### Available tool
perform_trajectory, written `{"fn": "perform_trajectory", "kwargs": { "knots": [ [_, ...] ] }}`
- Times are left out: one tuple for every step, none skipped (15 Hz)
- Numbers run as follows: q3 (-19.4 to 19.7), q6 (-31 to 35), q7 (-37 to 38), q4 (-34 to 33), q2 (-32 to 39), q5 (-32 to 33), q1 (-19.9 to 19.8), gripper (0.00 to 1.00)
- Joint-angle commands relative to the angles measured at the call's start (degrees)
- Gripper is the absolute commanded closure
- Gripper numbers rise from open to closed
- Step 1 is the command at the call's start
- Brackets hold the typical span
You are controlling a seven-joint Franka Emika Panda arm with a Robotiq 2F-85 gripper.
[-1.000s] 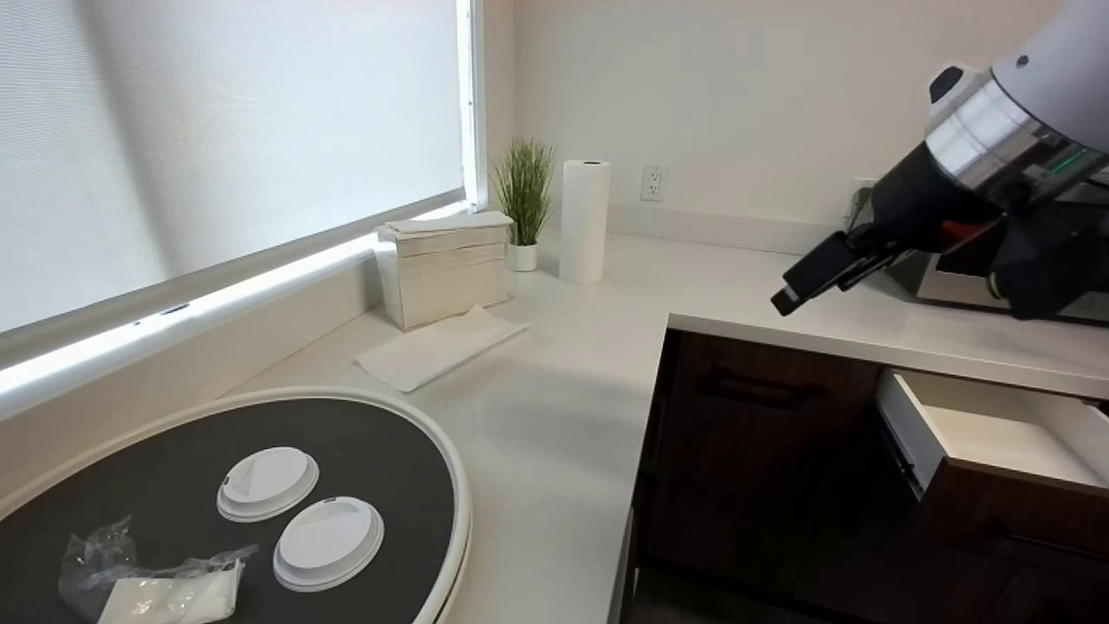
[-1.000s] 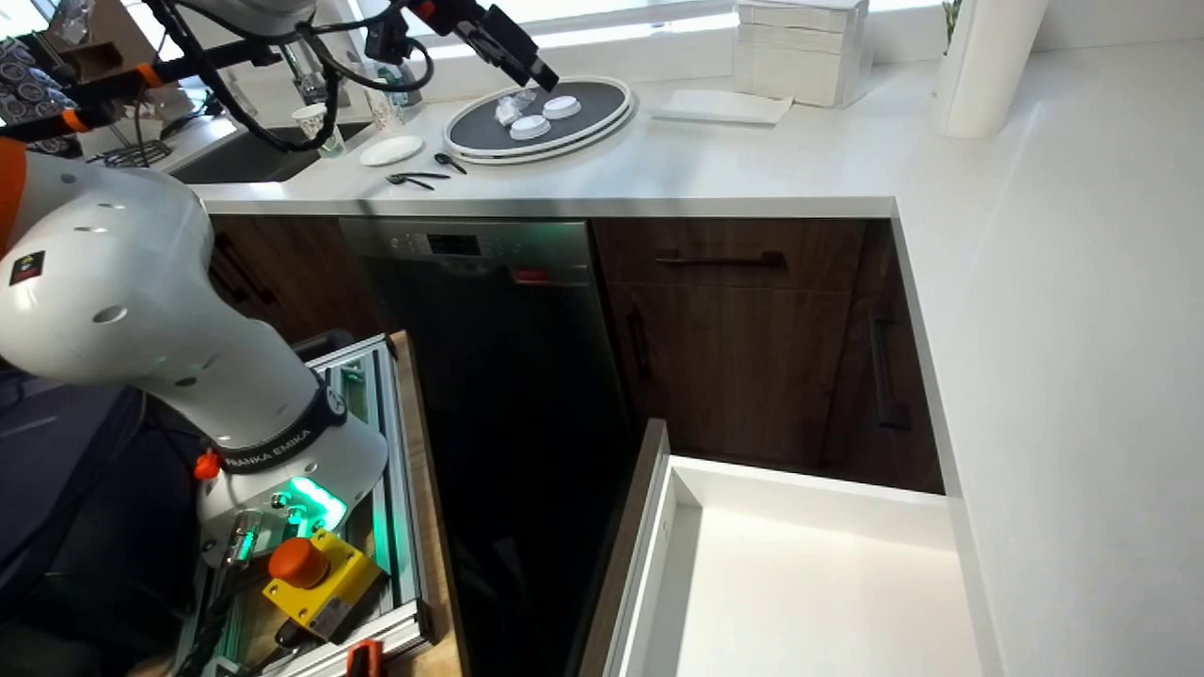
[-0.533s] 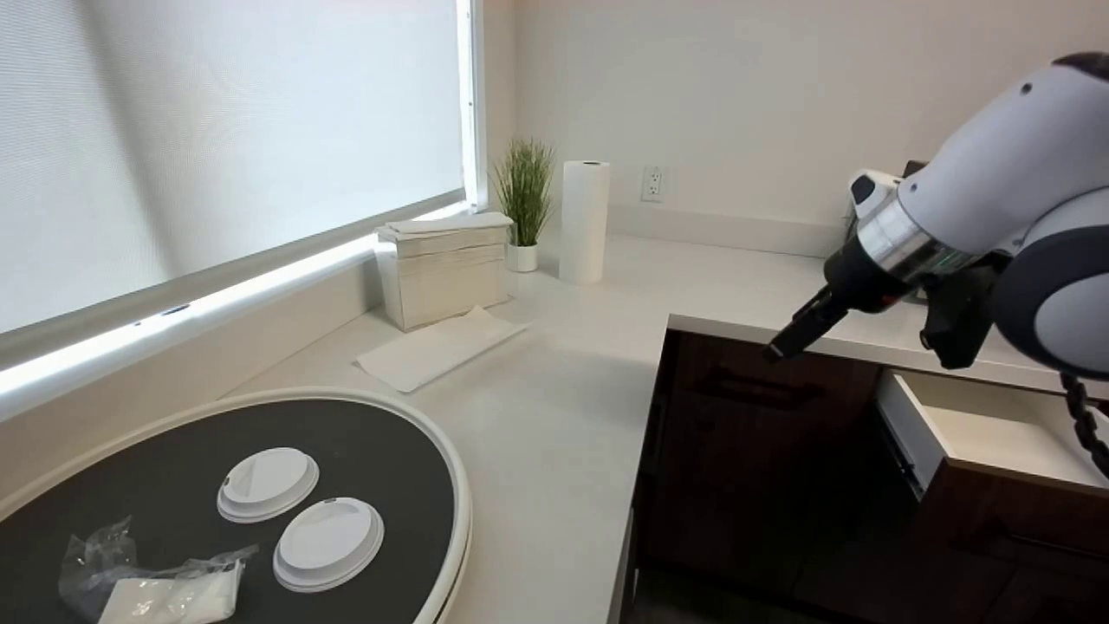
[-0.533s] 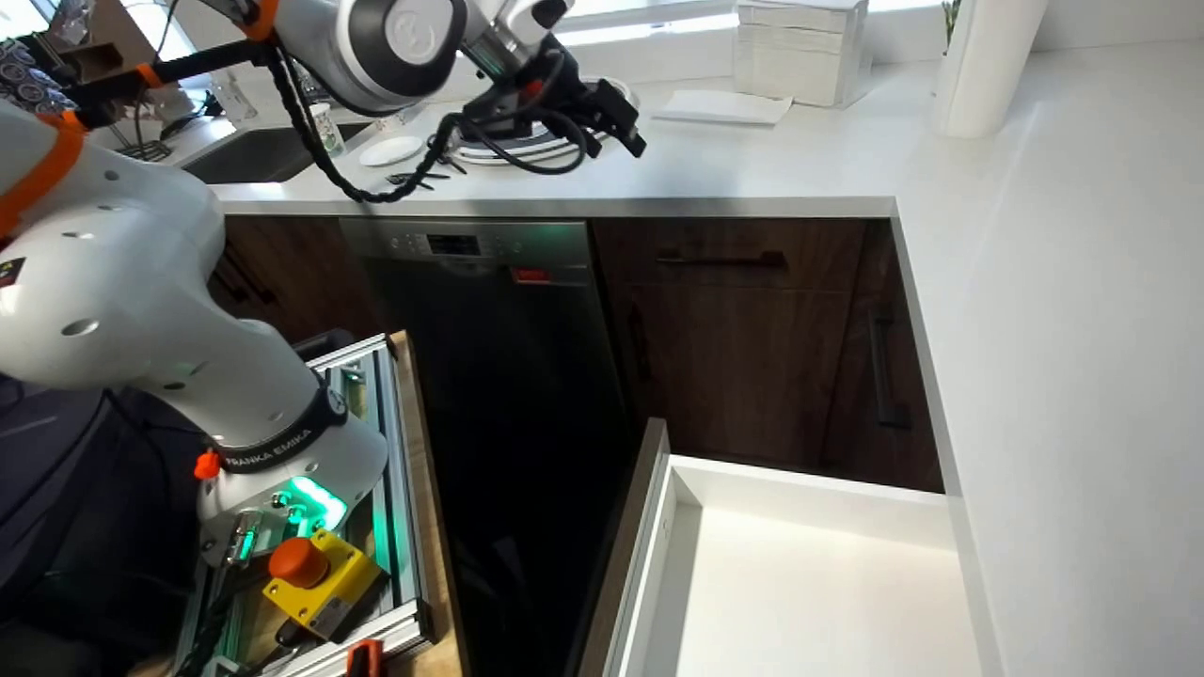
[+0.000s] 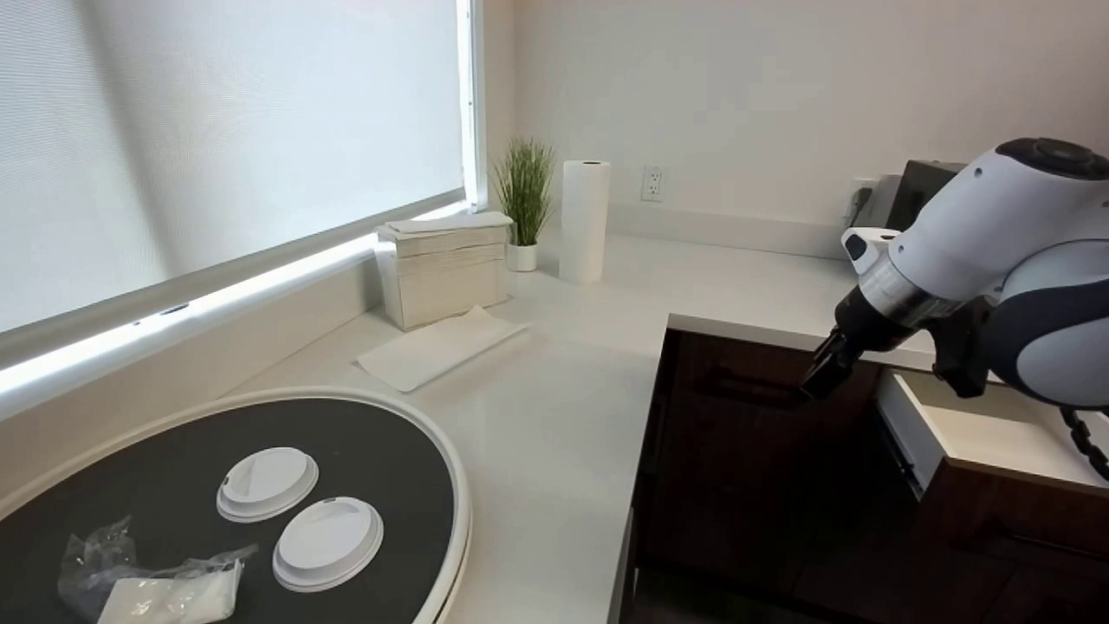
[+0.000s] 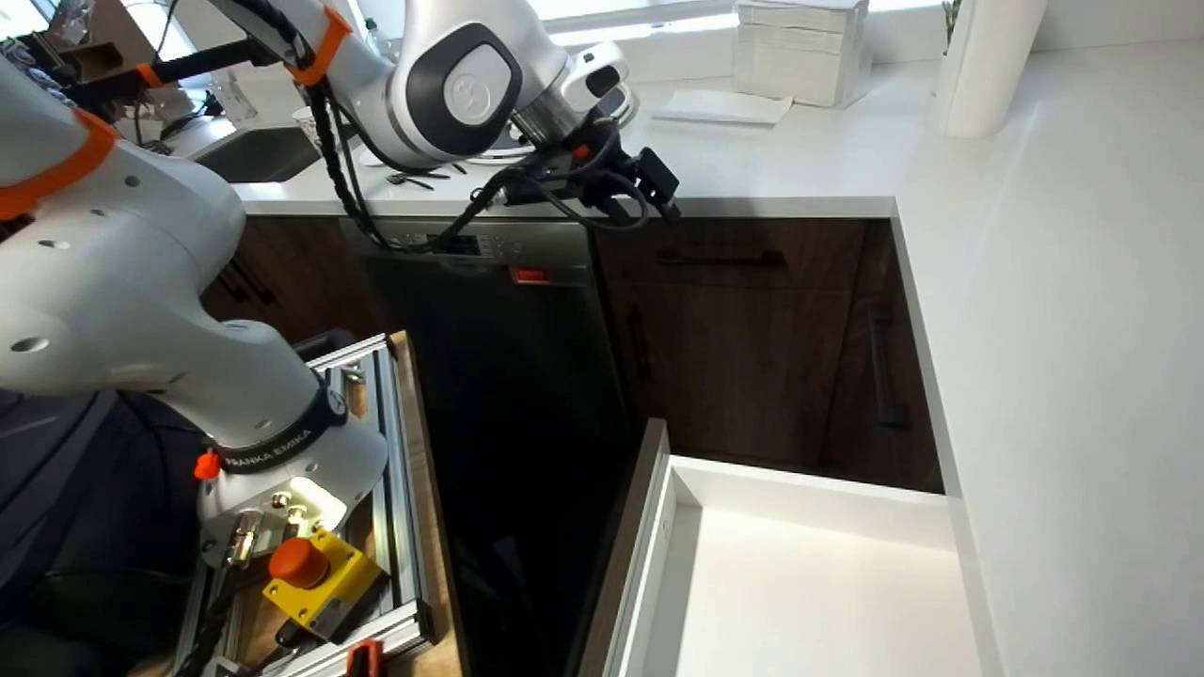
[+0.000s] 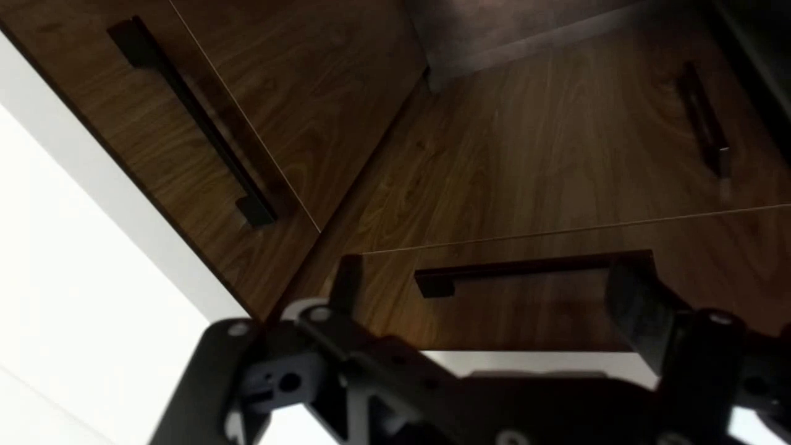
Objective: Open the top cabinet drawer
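A shallow, wide drawer with dark-brown front and pale white inside (image 5: 996, 433) stands pulled open in both exterior views (image 6: 809, 583). A closed dark-brown drawer (image 6: 677, 240) with a black bar handle is beside the dishwasher; it shows in the wrist view (image 7: 525, 315). Another closed front (image 6: 870, 376) lies between it and the open drawer. I cannot tell for sure which is the top cabinet drawer. My gripper (image 7: 491, 266) is open and empty. In the wrist view its fingers straddle the closed drawer's handle; touch is not visible. It also shows in both exterior views (image 5: 819, 381) (image 6: 663, 193).
White counter edges (image 6: 752, 207) run above the fronts and meet in a corner. The dishwasher (image 6: 489, 376) is left of the closed drawer. A round tray with two lids (image 5: 398, 468), a paper stack (image 5: 450, 277), a towel roll (image 5: 585, 221) and a plant (image 5: 524, 191) stand on the counter.
The arm has swung towards the cabinet fronts, and my gripper has moved lower. The base light has turned from green to whitish. The drawers have not moved.
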State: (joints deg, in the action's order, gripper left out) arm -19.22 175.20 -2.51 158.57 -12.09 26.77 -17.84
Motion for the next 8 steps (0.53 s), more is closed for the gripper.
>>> {"fn": "perform_trajectory", "kwargs": {
  "knots": [
    [-0.1, 0.0, 0.0, 0.0, 0.0, 0.0, 0.0, 0.0],
    [-1.2, 1.4, 0.4, -0.2, 0.6, 2.4, -1.9, 0.0],
    [-2.6, 0.1, 1.6, -1.3, 1.8, 4.1, -3.8, 0.0],
    [-4.3, -1.2, 3.1, -2.4, 1.9, 6.5, -6.3, 0.0],
    [-6.6, -2.2, 5.0, -3.6, 1.7, 9.9, -9.7, 0.0],
    [-8.4, -2.8, 6.6, -4.9, 2.5, 12.6, -11.9, 0.0],
    [-11.2, -3.8, 9.0, -6.2, 2.4, 16.9, -15.2, 0.0],
    [-13.6, -5.2, 11.7, -7.6, 2.9, 20.8, -17.5, 0.0]
  ]
}}
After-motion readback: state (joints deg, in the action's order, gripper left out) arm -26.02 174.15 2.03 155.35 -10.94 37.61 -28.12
